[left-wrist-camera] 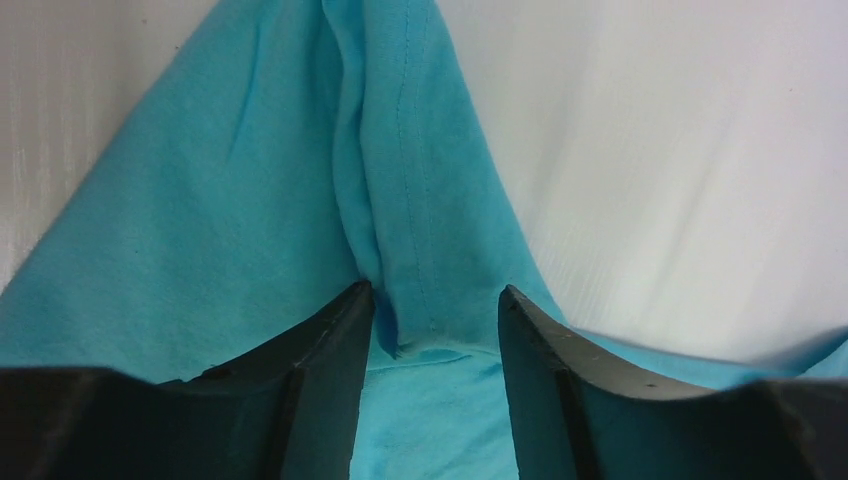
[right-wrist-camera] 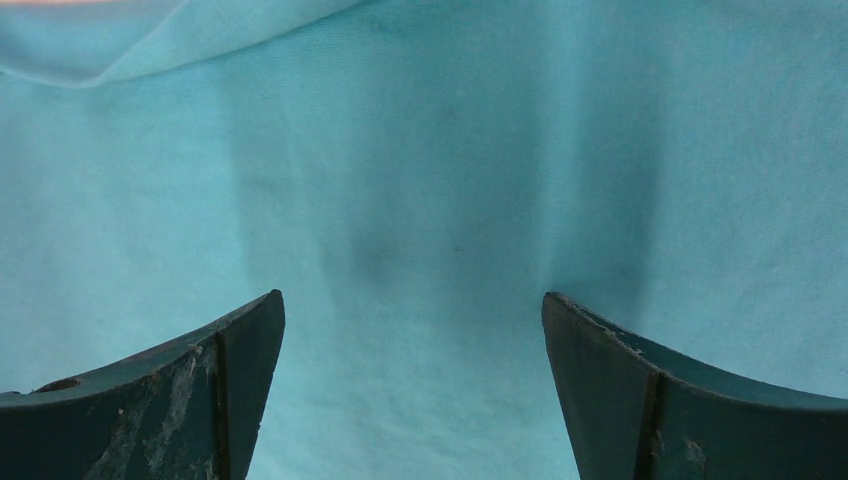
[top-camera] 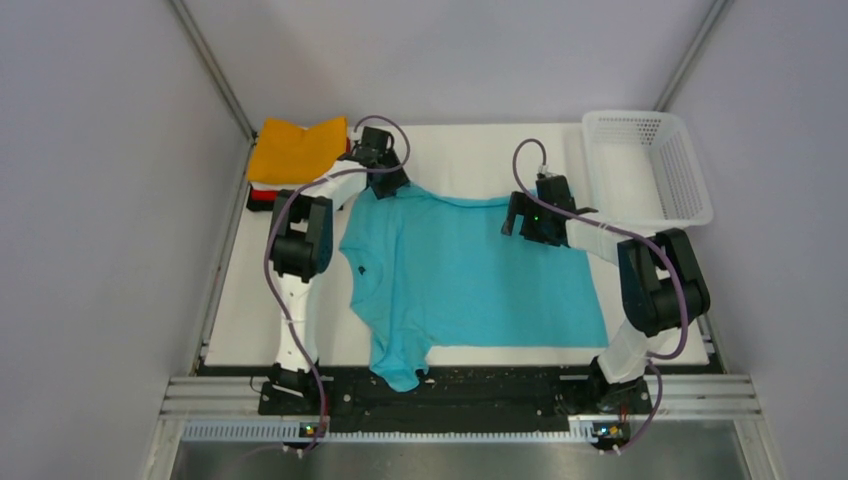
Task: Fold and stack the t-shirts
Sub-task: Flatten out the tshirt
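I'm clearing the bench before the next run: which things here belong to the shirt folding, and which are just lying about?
Job in hand:
- teal t-shirt, spread out
- orange t-shirt, folded, far left

Lying about:
- white basket, far right

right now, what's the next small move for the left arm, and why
Probably close the left gripper on the turquoise t-shirt: a raised fold with a seam sits between its jaws, which look apart, not pinching. The right gripper stands wide open over flat cloth, holding nothing, so a lift should likely wait.
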`<state>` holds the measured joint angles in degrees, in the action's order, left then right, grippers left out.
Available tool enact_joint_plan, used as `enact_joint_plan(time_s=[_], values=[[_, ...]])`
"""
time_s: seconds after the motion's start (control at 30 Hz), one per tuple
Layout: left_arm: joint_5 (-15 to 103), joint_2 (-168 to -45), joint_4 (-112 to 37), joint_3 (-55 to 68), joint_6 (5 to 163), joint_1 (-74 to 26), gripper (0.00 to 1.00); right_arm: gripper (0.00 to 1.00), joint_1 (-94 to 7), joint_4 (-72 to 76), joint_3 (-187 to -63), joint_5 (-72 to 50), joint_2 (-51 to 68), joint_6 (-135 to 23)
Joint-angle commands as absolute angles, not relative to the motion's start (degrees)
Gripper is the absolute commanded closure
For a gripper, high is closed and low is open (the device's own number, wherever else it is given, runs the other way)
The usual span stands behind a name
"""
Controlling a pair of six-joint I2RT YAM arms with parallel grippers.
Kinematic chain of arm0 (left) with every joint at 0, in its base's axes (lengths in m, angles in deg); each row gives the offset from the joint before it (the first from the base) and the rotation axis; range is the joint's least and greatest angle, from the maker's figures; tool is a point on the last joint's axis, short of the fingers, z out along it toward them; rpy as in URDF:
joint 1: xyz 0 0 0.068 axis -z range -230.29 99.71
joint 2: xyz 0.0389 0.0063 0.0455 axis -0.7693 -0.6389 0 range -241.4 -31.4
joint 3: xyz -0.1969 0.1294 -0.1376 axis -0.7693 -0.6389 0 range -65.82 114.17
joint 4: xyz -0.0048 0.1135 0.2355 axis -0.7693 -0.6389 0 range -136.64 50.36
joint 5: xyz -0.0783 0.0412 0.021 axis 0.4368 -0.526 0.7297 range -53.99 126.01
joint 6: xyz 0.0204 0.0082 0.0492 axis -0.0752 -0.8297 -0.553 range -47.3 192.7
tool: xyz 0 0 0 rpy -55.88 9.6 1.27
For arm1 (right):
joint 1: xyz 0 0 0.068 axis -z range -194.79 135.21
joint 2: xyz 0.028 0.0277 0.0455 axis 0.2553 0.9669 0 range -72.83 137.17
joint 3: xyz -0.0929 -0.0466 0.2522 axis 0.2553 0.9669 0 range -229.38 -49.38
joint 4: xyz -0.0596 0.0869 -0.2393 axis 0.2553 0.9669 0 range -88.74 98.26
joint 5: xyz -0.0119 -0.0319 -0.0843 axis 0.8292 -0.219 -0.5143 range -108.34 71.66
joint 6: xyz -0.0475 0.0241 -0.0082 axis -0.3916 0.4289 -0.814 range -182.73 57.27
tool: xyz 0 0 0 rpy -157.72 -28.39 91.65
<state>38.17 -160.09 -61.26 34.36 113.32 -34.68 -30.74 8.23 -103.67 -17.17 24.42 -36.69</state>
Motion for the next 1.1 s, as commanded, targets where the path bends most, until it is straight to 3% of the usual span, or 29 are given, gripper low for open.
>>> enact_joint_plan(time_s=[0.0,0.13,0.27,0.6,0.63,0.67,0.73,0.8,0.87,0.93,1.07], values=[[36.54,-161.78,-61.98,37.12,113.13,-34.66,0.49,0.01,-30.57,9.28,-104.50,-19.62,25.38,-37.64],[34.50,-162.23,-62.97,37.98,113.14,-34.69,0.78,0.01,-30.56,9.38,-104.65,-19.67,25.92,-37.67],[34.50,-161.85,-62.40,39.02,113.00,-34.70,1.00,0.01,-30.58,9.96,-105.10,-20.33,26.50,-38.12],[42.54,-165.34,-58.83,48.85,118.01,-34.50,1.00,0.01,-30.54,11.23,-106.17,-21.99,26.35,-38.55],[42.38,-166.96,-58.32,51.79,119.22,-34.35,0.98,0.01,-30.56,11.38,-106.38,-22.21,26.25,-38.47],[41.61,-169.36,-58.09,54.98,120.05,-34.05,0.91,0.02,-30.53,11.49,-106.56,-22.59,26.17,-38.35],[39.47,-175.23,-58.49,63.64,121.64,-33.76,0.67,0.01,-30.45,11.60,-107.03,-23.12,26.09,-37.97],[40.49,-181.33,-61.30,73.89,123.46,-34.12,0.56,0.02,-30.44,11.85,-107.57,-23.17,25.68,-37.67],[42.07,-182.98,-63.30,78.13,123.57,-34.51,0.30,0.02,-30.47,12.05,-107.82,-23.26,24.81,-37.35],[39.98,-177.55,-63.01,73.77,121.78,-34.58,0.05,0.01,-30.46,12.05,-107.83,-23.85,23.39,-37.19],[33.90,-163.99,-60.03,59.76,115.76,-34.47,0.01,0.01,-30.48,12.06,-108.71,-24.56,21.19,-37.19]])
